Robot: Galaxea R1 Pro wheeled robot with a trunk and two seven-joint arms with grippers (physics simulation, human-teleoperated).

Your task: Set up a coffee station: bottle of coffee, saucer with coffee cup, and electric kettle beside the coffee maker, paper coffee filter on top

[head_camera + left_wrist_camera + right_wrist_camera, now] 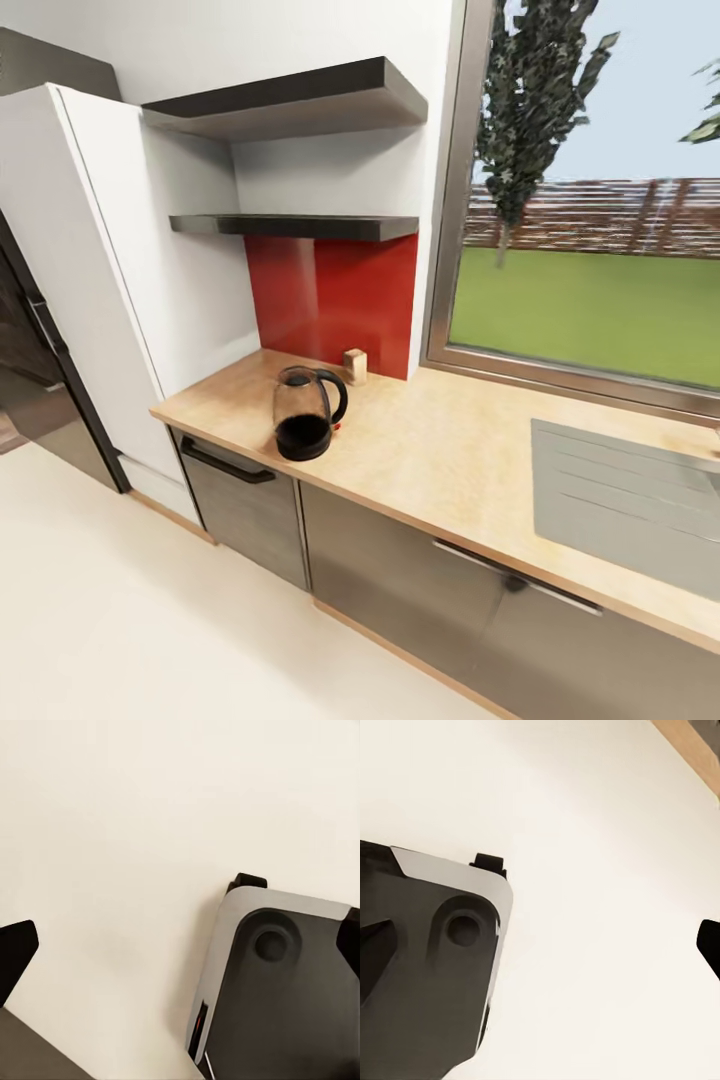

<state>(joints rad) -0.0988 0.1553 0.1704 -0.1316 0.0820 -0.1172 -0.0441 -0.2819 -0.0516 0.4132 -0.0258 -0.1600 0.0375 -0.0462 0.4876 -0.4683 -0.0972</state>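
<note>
The electric kettle [305, 413] stands upright on the kitchen countertop [450, 450], near the surface's left end and close to its front edge. It is a rounded dark glass body on a black base; the glass looks see-through and dark, and whether anything is in it cannot be told. Its black loop handle points toward the back right, toward the red backsplash [335, 300], and a small red switch shows low on that side. Its long axis is vertical.

Behind the kettle, just beside the backsplash, a small tan block [355, 364] rests on the surface — apart from the kettle, not touching it. Further right, the grey steel sink [625, 500] is set into the surface, well apart from the kettle; the part of it seen is a ribbed drainer with nothing on it.

Above the backsplash the kitchen shelf [295, 226] runs along the white wall, with a second, thicker shelf [290, 100] higher up. Their top faces are hidden from this low angle.

The wrist views look down at the pale floor [112, 832] and the robot's grey base [285, 997]. The left gripper [180, 945] shows dark fingertips at opposite edges — wide open, holding nothing. The right gripper [547, 945] is likewise spread wide and empty.
</note>
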